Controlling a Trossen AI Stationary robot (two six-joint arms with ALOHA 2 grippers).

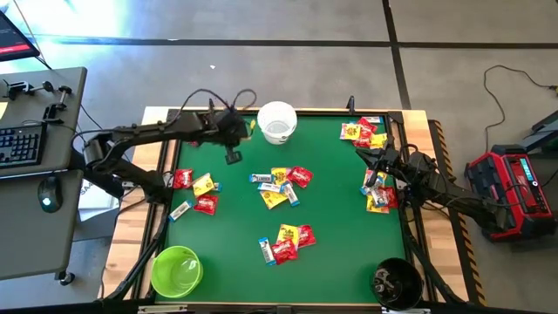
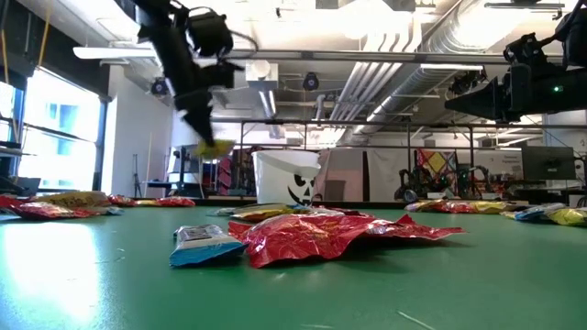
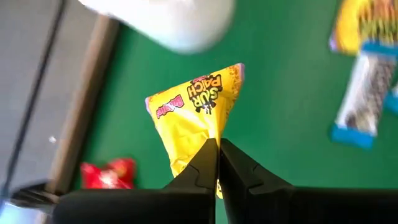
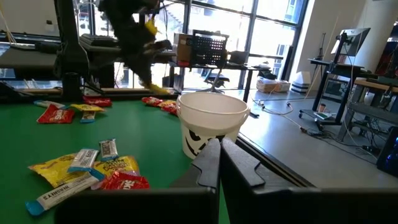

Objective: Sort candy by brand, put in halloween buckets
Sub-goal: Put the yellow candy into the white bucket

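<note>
My left gripper point(image 1: 246, 131) hovers over the far-left part of the green table, just left of the white bucket point(image 1: 277, 122), shut on a yellow candy packet point(image 3: 196, 115). The low view shows that packet point(image 2: 215, 147) in the air just left of the white bucket point(image 2: 289, 179). My right gripper point(image 4: 219, 155) is shut on nothing above the candy at the table's right edge point(image 1: 379, 192). Red, yellow and white-and-blue candy lies in loose groups mid-table point(image 1: 283, 185). The lime green bucket point(image 1: 177, 269) and the black bucket point(image 1: 397, 283) stand at the near corners. My left gripper pinches the yellow packet by one narrow end point(image 3: 214, 146) between its two fingertips point(image 3: 202, 165). The fingers slant down from above. The packet is lifted clear of the table and hangs out past the fingertips, its printed end point(image 3: 211, 93) free and its body creased.
More candy lies at the left point(image 1: 196, 192), near the middle front point(image 1: 288, 240) and at the far right corner point(image 1: 364, 131). A wooden frame borders the green mat point(image 1: 418, 131). A keyboard desk stands left of the table point(image 1: 26, 139); a red device is on the floor to the right point(image 1: 510, 187).
</note>
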